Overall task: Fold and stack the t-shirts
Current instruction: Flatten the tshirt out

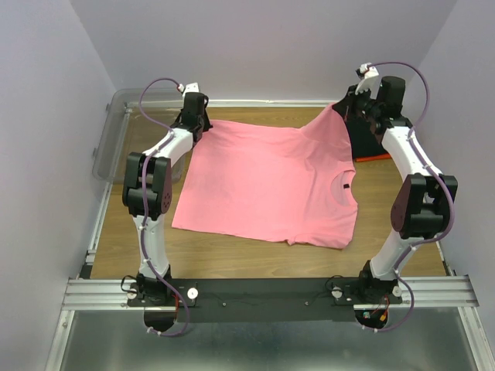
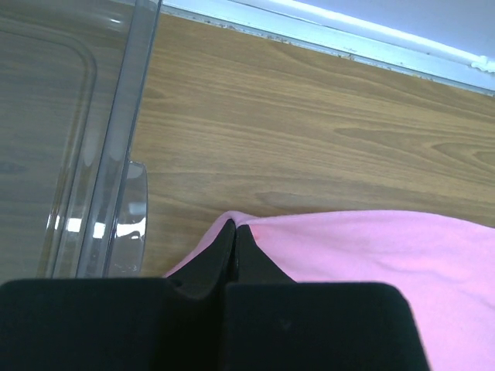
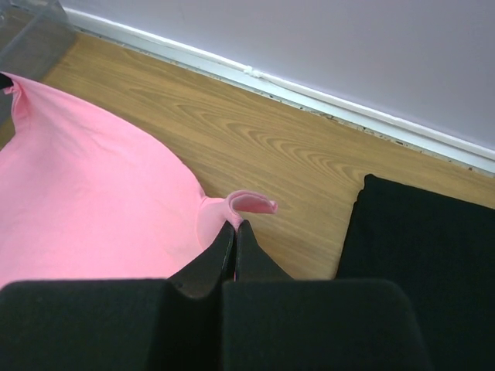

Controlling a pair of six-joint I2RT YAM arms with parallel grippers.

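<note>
The pink t-shirt [image 1: 263, 182] lies spread on the wooden table, its dark neck label [image 1: 345, 186] toward the right. My left gripper [image 1: 195, 126] is shut on the shirt's far left corner [image 2: 255, 228], low over the table. My right gripper [image 1: 345, 104] is shut on the far right corner [image 3: 251, 202] and holds it raised, so the cloth slopes up to it. A folded black t-shirt [image 1: 362, 135] lies at the far right, with an orange one [image 1: 375, 157] showing beneath its near edge. The right wrist view shows the black shirt [image 3: 433, 263] just right of the pinched corner.
A clear plastic bin [image 1: 116, 135] stands on the table's far left corner, its wall [image 2: 116, 154] close to my left gripper. A white rail [image 3: 309, 97] runs along the back edge under the wall. Bare wood [image 2: 309, 131] lies beyond the shirt.
</note>
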